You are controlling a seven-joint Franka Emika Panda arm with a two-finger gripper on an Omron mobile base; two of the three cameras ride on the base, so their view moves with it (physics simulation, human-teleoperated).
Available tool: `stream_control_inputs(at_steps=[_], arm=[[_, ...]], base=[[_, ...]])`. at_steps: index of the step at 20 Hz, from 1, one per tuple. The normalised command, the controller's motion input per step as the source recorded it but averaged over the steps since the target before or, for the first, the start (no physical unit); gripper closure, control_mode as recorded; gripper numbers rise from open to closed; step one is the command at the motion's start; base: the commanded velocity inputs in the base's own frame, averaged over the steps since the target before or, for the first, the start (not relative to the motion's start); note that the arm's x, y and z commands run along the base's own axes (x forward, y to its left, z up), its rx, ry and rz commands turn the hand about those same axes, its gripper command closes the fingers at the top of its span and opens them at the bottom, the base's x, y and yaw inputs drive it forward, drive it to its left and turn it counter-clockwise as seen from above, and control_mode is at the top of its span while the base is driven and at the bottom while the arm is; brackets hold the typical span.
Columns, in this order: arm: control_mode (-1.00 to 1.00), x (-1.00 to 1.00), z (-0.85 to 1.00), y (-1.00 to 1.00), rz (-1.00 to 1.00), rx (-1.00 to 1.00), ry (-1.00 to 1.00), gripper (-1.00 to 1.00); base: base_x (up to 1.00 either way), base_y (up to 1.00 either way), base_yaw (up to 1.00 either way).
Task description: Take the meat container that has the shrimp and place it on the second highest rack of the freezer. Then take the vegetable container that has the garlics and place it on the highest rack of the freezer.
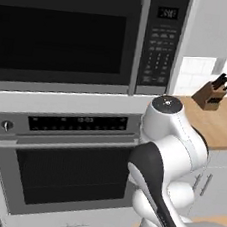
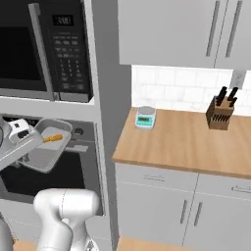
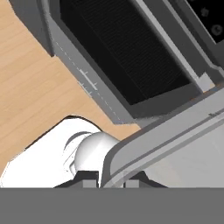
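The light is bright and even, with only soft shadows. The pictures look a bit fuzzy. The oven window [image 1: 71, 173] at lower left stays very dark.

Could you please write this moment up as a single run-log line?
phase: carrying | gripper: shut on rim of shallow grey rectangular container | contents: orange shrimp | position: in front of built-in steel oven | freezer rack: not yet reached

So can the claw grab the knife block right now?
Probably not: the claw is shut on the grey container, and the knife block stands off to the side on the counter.
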Motion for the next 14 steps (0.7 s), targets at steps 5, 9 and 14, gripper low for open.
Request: stream_control_inputs(at_steps=[5,9,14], arm=[[1.00,0.00,0.00,0.00,0.00,0.00,0.00,1.00],[1.00,0.00,0.00,0.00,0.00,0.00,0.00,1.00],[1.00,0.00,0.00,0.00,0.00,0.00,0.00,1.00]], base=[[0.00,1.00,0.15],[0.00,0.97,0.30],[-0.01,0.68,0.42]])
